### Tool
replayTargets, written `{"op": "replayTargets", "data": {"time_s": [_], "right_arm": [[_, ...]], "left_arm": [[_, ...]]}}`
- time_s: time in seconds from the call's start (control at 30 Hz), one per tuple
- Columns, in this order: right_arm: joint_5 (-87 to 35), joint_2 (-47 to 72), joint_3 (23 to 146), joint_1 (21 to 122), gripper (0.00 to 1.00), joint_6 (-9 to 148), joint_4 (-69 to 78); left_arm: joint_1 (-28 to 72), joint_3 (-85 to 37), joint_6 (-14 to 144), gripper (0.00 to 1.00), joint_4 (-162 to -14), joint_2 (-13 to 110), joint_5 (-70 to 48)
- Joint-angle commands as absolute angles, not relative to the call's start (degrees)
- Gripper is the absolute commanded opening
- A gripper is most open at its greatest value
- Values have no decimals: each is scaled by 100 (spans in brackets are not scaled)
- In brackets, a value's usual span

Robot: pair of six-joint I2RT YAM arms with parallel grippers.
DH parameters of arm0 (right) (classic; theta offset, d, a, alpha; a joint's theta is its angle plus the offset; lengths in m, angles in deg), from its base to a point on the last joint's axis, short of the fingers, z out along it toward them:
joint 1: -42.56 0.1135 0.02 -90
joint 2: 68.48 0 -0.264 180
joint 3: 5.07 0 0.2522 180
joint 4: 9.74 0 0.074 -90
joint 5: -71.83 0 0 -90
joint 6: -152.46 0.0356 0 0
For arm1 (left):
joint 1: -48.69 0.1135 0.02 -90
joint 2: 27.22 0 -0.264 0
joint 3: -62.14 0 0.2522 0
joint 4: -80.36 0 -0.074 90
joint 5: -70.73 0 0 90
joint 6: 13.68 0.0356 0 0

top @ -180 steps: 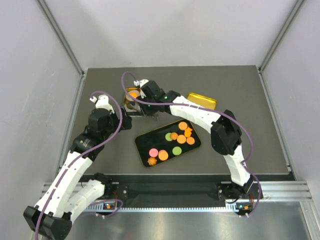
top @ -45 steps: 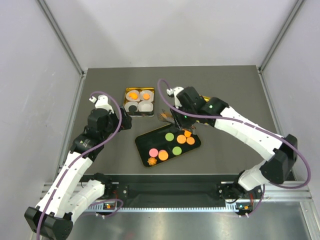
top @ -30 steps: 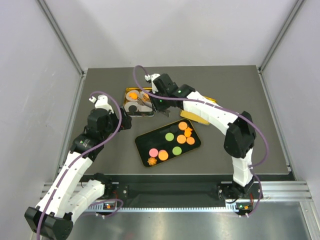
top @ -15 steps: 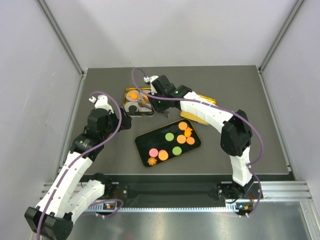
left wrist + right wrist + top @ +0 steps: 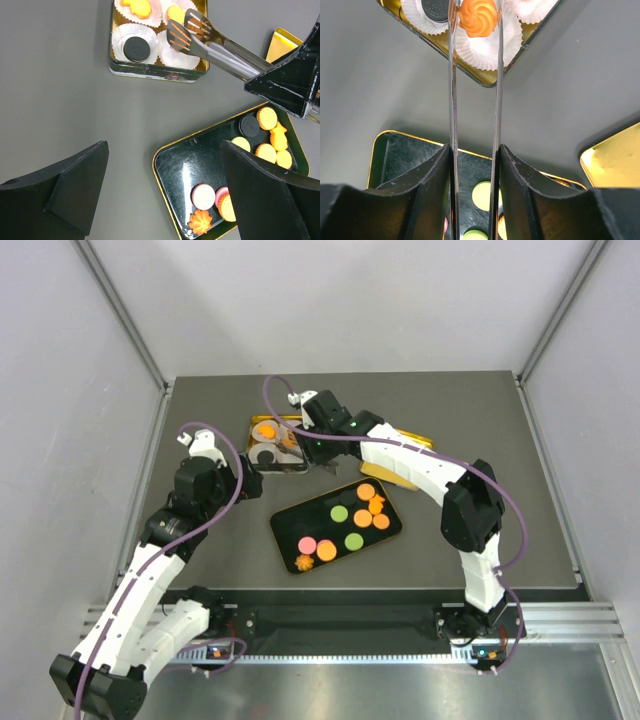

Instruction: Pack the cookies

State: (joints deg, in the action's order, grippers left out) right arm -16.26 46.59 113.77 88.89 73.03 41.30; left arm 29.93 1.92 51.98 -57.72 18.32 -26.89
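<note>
Right gripper (image 5: pixel 474 150), clamping tongs (image 5: pixel 215 42), has swung from tray (image 5: pixel 185 165) to tin (image 5: pixel 155 74), upper centre; orange cookie (image 5: pixel 478 17) above paper cup (image 5: pixel 480 52); I expect release; left gripper (image 5: pixel 164 150) agape.

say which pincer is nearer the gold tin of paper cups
Right. The right pincer sits by the gold tin, tongs reaching over it; the left pincer hangs off its near-left corner.

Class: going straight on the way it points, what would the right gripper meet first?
The right gripper holds tongs aimed at the gold tin. The first thing in line looks like the white paper cup under the orange cookie, though depth is unclear.
</note>
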Motion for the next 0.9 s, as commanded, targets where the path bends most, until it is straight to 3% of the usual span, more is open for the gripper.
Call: {"op": "replayTargets", "data": {"time_s": [0.0,0.47,0.87], "right_arm": [[-1571,4745,11583,8862,42,7310,3891],[-1474,4139,11364,8573,44,7327,3900],[-1071,2618,9124,5524,44,8161,2785]], "left_arm": [[3041,189,5162,98,-6048,1839,-2621],[3076,189,5162,98,-6065,1857,-2577],[3076,215,5162,98,-6039,1743,-2542]]}}
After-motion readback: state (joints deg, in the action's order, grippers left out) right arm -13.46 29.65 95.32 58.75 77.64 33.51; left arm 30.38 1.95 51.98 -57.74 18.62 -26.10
